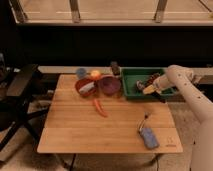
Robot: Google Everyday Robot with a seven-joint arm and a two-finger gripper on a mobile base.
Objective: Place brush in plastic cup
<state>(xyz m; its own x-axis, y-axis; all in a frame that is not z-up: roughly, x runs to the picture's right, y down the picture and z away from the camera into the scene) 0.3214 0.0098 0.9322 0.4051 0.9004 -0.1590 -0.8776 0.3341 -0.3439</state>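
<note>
Here, hand [150, 89] over the rectangular green tray [132, 81].

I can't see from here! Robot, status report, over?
Gripper low in green bin, right side. Brush on table behind purple bowl, untouched. Plastic cup further left, behind red bowl.

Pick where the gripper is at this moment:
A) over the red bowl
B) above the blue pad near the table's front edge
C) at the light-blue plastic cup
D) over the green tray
D: the gripper hangs over the green tray at the table's far right, well away from the plastic cup and the brush.
</note>
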